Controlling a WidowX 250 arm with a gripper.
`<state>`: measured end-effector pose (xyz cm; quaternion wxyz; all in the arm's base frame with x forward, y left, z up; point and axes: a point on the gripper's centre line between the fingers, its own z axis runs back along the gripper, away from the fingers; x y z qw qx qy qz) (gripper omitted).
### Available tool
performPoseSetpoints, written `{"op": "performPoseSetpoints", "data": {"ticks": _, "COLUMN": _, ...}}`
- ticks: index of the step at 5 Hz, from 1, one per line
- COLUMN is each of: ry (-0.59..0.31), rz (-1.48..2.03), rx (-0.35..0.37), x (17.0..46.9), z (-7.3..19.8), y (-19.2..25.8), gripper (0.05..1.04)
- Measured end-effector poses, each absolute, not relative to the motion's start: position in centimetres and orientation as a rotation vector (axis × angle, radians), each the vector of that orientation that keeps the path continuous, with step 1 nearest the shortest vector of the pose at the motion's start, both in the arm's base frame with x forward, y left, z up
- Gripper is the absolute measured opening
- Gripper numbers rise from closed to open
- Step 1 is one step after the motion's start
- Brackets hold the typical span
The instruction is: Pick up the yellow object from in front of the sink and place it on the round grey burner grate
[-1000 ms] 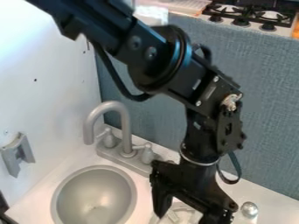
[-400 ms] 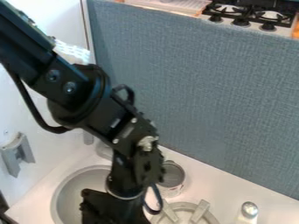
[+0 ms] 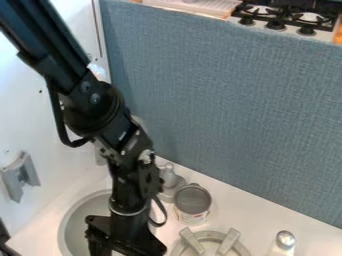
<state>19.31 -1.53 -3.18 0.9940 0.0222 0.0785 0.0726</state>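
The black gripper (image 3: 127, 246) hangs over the right part of the grey sink basin (image 3: 72, 226), near the bottom edge of the view, its fingertips cut off or hidden. Whether it holds anything cannot be seen. To its right on the white counter stands an open grey can (image 3: 193, 203) with a pale label. In front of the can lies a round grey burner-like piece with raised bars (image 3: 229, 241).
Behind the arm is the partly hidden grey faucet base (image 3: 171, 181). A silver-topped knob (image 3: 285, 240) stands at lower right. A grey bracket (image 3: 20, 176) is on the left wall. A blue-grey panel (image 3: 227, 110) rises behind the counter.
The arm and gripper have moved left from over the counter to the basin's right side, uncovering the can and round piece. Lately the upper arm has swung more upright.
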Motion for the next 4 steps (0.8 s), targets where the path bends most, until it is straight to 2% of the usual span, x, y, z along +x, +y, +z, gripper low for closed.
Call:
{"op": "performPoseSetpoints", "data": {"ticks": 1, "ry": 0.24, "rz": 0.147, "rx": 0.057, "x": 19.6, "z": -4.8, "y": -0.6, "gripper": 1.007}}
{"op": "performPoseSetpoints", "data": {"ticks": 4, "ry": 0.263, "rz": 0.104, "rx": 0.019, "x": 20.6, "z": -8.1, "y": -0.4, "gripper": 1.007}}
